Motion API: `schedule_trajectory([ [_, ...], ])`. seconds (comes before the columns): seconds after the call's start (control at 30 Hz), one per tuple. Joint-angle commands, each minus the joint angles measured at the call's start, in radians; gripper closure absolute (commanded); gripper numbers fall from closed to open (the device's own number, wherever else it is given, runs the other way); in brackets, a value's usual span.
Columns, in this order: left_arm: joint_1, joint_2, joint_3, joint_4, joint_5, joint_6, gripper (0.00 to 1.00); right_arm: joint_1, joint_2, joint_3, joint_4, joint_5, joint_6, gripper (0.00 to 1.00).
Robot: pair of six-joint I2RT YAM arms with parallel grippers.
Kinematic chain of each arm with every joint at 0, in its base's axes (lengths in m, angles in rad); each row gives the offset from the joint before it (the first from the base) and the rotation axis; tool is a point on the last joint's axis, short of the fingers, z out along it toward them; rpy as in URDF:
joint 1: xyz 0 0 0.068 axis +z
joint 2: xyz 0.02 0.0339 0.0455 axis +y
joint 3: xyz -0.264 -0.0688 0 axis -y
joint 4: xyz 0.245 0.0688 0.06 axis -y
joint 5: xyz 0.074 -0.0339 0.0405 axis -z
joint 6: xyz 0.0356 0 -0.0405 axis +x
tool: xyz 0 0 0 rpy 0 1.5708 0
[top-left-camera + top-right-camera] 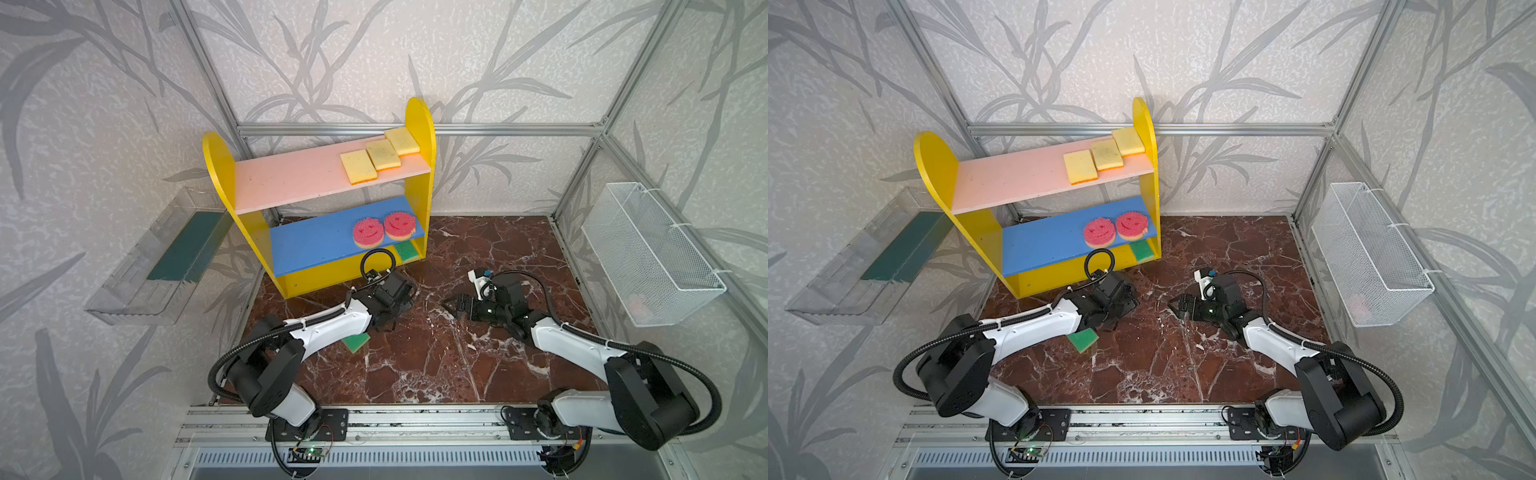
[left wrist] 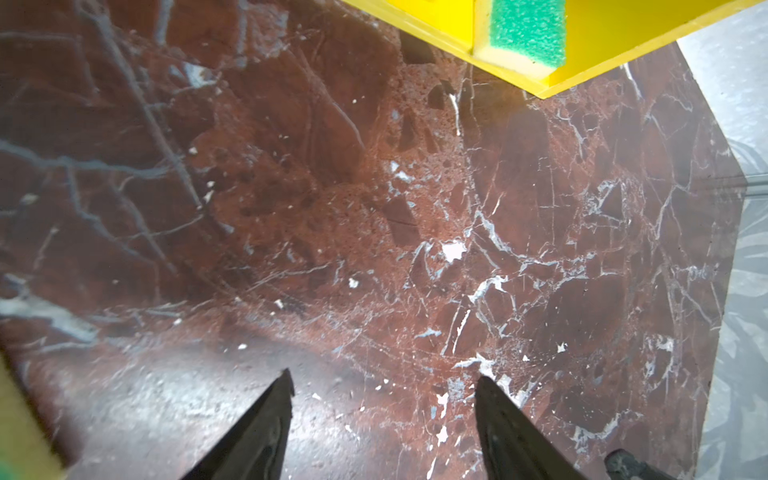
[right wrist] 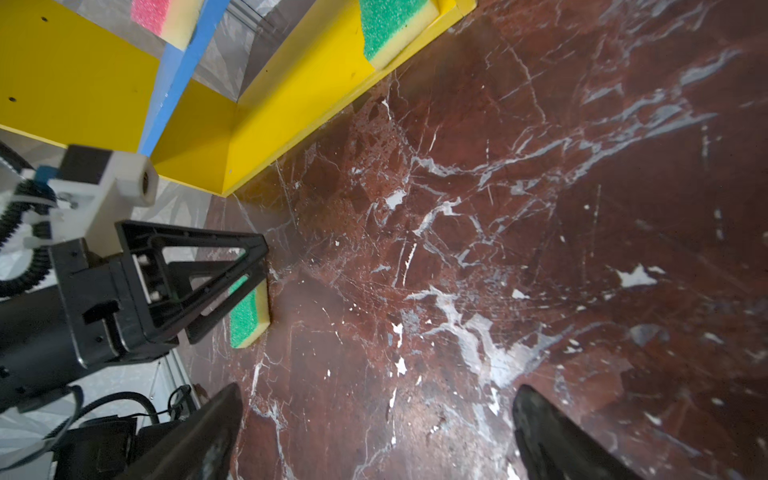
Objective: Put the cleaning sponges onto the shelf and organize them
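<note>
Marble tabletop [image 1: 415,365], sponge [image 1: 356,341] flat, green face up, length part-hidden, left fingers [image 2: 257,428] and right fingers [image 3: 552,436] spread empty

No text, label, brand or number is reading legibly in any view. Only signs: smiley faces are showing on the two round pink sponges [image 1: 368,232] lying on the shelf [image 1: 316,245], blue board.

The left arm [image 1: 328,324] and right arm [image 1: 573,345] have white shells between bulky black joints, each with a ribbed black cable [image 1: 212,376]. The left end effector [image 2: 384,377] and right end effector [image 3: 379,388] are black, with hollow triangular fingers [image 3: 195,233].
</note>
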Motion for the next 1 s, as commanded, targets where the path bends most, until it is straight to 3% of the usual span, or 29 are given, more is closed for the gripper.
schedule_trajectory([
  [0.0,0.002,-0.064,0.013,0.001,-0.027,0.045,0.25,0.003,0.010,0.036,-0.088,-0.009,-0.065,0.01],
  [0.13,0.002,-0.224,-0.042,-0.074,-0.082,0.101,0.25,0.084,0.067,0.070,-0.106,0.013,-0.090,0.02],
  [0.33,0.040,-0.578,-0.227,-0.211,-0.203,0.129,0.21,0.270,0.227,0.197,-0.098,0.045,-0.096,0.18],
  [0.67,0.292,-1.032,-0.419,-0.419,-0.003,0.205,0.20,0.504,0.584,0.589,-0.194,0.032,-0.121,0.27],
  [0.97,0.384,-1.129,-0.460,-0.471,0.052,0.258,0.17,0.560,0.780,0.795,-0.262,0.016,-0.105,0.37],
])
